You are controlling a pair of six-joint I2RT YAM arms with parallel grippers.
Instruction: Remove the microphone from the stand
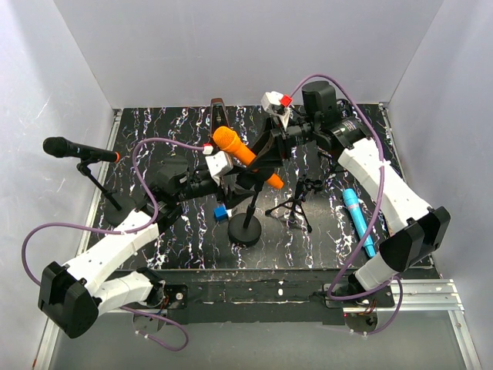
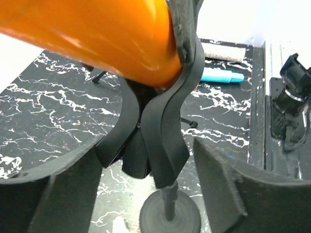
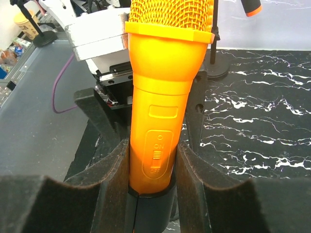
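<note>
Microphone [image 3: 165, 121] clamped in right jaws; left jaws open around stand [image 2: 165, 141].

**Robot manipulation lab: a benchtop test cell**

Plain white panels [image 1: 231, 46] wall in a black marble-patterned tabletop [image 1: 192, 239] on three sides. Two white-and-black robot arms, the left arm [image 1: 115, 258] and the right arm [image 1: 385, 181], are bolted at its near edge by an aluminium rail [image 1: 435, 287], trailing loose purple cables [image 1: 323, 75]. Test props are laid out: an orange microphone [image 1: 243, 154] on a stand [image 1: 246, 230], a black microphone [image 1: 77, 149] on a second stand [image 1: 104, 193], and a blue microphone [image 1: 358, 220] lying flat.
</note>
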